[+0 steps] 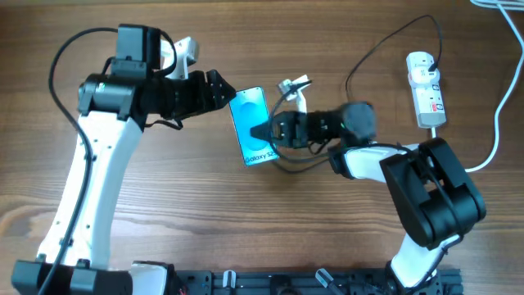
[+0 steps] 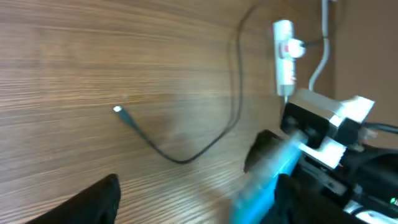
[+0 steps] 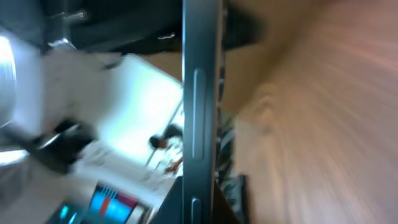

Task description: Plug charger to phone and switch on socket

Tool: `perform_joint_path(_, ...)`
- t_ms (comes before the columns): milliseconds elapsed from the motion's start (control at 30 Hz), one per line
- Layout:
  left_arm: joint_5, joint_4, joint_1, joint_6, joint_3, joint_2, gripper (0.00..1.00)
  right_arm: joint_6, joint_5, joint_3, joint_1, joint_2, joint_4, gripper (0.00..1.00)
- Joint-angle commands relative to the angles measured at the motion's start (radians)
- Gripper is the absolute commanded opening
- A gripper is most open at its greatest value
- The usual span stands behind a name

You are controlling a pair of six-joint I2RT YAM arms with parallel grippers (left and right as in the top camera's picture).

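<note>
Wooden table point(image 1: 205, 229), right gripper point(image 1: 273, 129) looks clamped on the phone point(image 1: 250, 123) mid-table, left gripper point(image 1: 221, 90) spread open at its corner, charger tip point(image 2: 118, 110) lying loose, so grabbing that tip's next, I'd guess.

The table point(image 1: 164, 205) is brown wood with a fine straight grain, smooth, with a soft satin sheen rather than a gloss. The phone point(image 1: 252, 123) has a glossy, glass-like blue face; in the right wrist view its side looks like smooth brushed grey metal. The socket point(image 1: 426, 88), far right, is smooth white plastic with a light shine, and its thick white cord point(image 1: 499, 115) has a smooth, plastic-looking sheath. The charger point(image 1: 385, 41) is thin, black and matt, rubbery in look. The left arm point(image 1: 90, 188) has smooth, glossy white shells; the right arm point(image 1: 434, 192) shows matt black housings.
</note>
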Motion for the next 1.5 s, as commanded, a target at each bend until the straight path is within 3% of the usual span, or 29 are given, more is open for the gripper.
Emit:
perform_joint_path(0, 0.139, 0.022, -0.005, 0.051, 0.005, 0.019, 0.82, 0.319, -0.028, 0.004, 0.003, -0.010, 0.080, 0.04)
perform_joint_path(100, 0.338, 0.057, -0.015, 0.150, 0.005, 0.019, 0.82, 0.322, -0.019, 0.004, 0.005, -0.009, 0.080, 0.04)
perform_joint_path(133, 0.341, 0.060, -0.022, 0.151, 0.005, 0.019, 0.81, 0.323, -0.004, 0.004, 0.005, -0.009, 0.080, 0.04)
perform_joint_path(300, 0.228, 0.054, -0.063, 0.151, 0.004, 0.019, 0.79, 0.346, 0.039, 0.012, 0.005, -0.010, 0.080, 0.04)
perform_joint_path(467, 0.042, 0.079, -0.064, 0.140, 0.004, 0.019, 0.84, 0.317, 0.045, 0.012, 0.005, -0.010, 0.079, 0.04)
perform_joint_path(600, 0.061, 0.102, -0.051, 0.034, 0.004, 0.019, 0.86, 0.318, 0.067, 0.012, 0.005, -0.010, 0.080, 0.04)
perform_joint_path(700, 0.163, 0.101, -0.077, 0.035, 0.004, 0.019, 0.86, 0.323, 0.115, 0.013, 0.005, -0.010, 0.080, 0.04)
perform_joint_path(867, 0.150, 0.088, -0.097, 0.035, -0.001, 0.019, 0.85, 0.354, 0.056, 0.083, 0.006, -0.010, 0.080, 0.04)
perform_joint_path(933, 0.162, 0.090, -0.100, 0.034, -0.001, 0.019, 0.80, 0.375, 0.054, 0.114, 0.009, -0.010, 0.080, 0.04)
perform_joint_path(1067, 0.355, 0.163, -0.100, 0.031, -0.001, 0.019, 0.70, 0.373, 0.064, 0.135, 0.036, -0.010, 0.080, 0.04)
perform_joint_path(1167, 0.371, 0.196, -0.100, -0.038, -0.001, 0.019, 0.69, 0.375, 0.077, 0.137, 0.039, -0.010, 0.080, 0.05)
perform_joint_path(1300, 0.423, 0.224, -0.100, -0.041, -0.001, 0.019, 0.65, 0.375, 0.076, 0.170, 0.051, -0.010, 0.080, 0.04)
perform_joint_path(1467, 0.450, 0.209, -0.100, -0.041, -0.001, 0.019, 0.44, 0.374, -0.061, 0.254, 0.058, -0.010, 0.080, 0.04)
